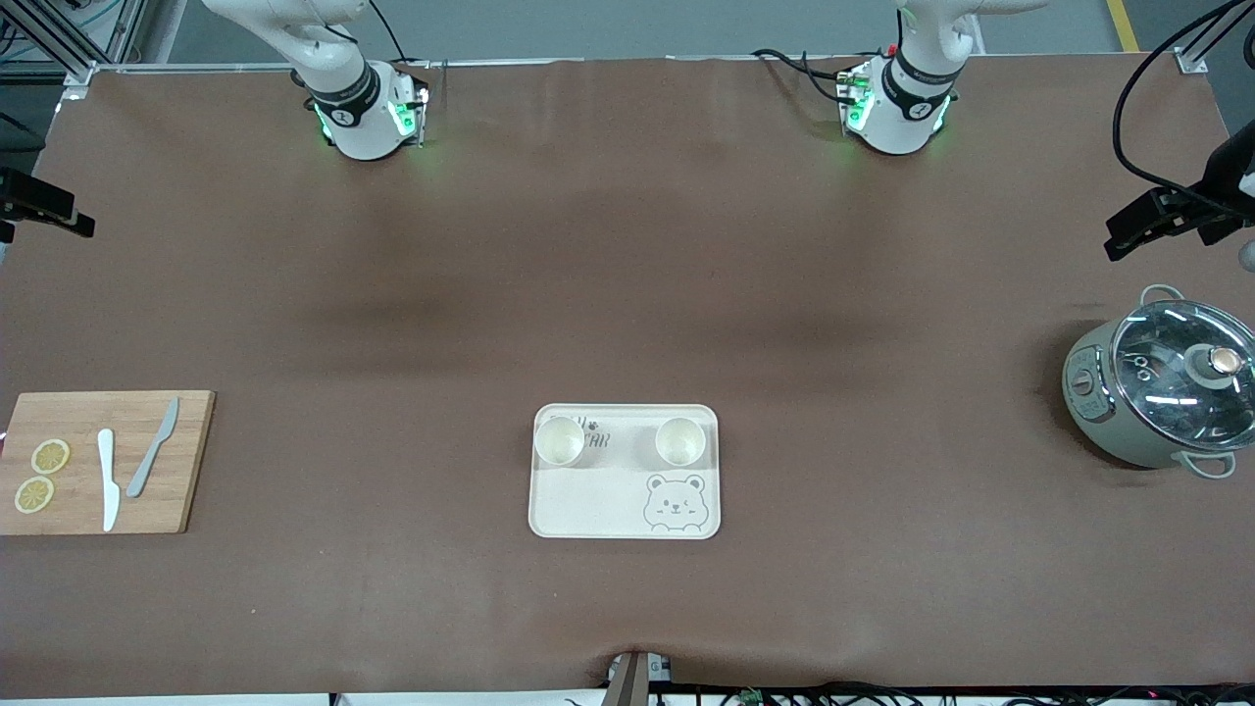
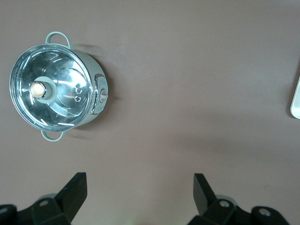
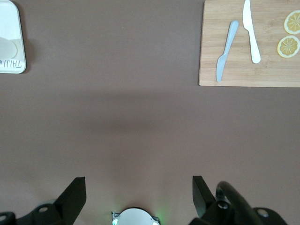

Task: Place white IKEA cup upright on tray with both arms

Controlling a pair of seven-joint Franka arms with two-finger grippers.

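The cream bear tray (image 1: 598, 500) lies on the brown table, near the front camera. Two white cups stand upright on its edge farthest from the camera, one (image 1: 560, 440) toward the right arm's end and one (image 1: 680, 441) toward the left arm's end. The arms' bases and gripper fingers show in the front view: the right arm (image 1: 358, 103) and the left arm (image 1: 902, 98). My left gripper (image 2: 139, 192) is open and empty, high over bare table between the tray's edge (image 2: 296, 96) and a pot. My right gripper (image 3: 139, 194) is open and empty, high over bare table between its own base and a cutting board; the tray's corner (image 3: 10, 28) shows there.
A grey-green pot with a glass lid (image 1: 1162, 392) stands at the left arm's end, also in the left wrist view (image 2: 54, 91). A wooden cutting board (image 1: 186, 461) with two knives and two lemon slices lies at the right arm's end, also in the right wrist view (image 3: 267, 70).
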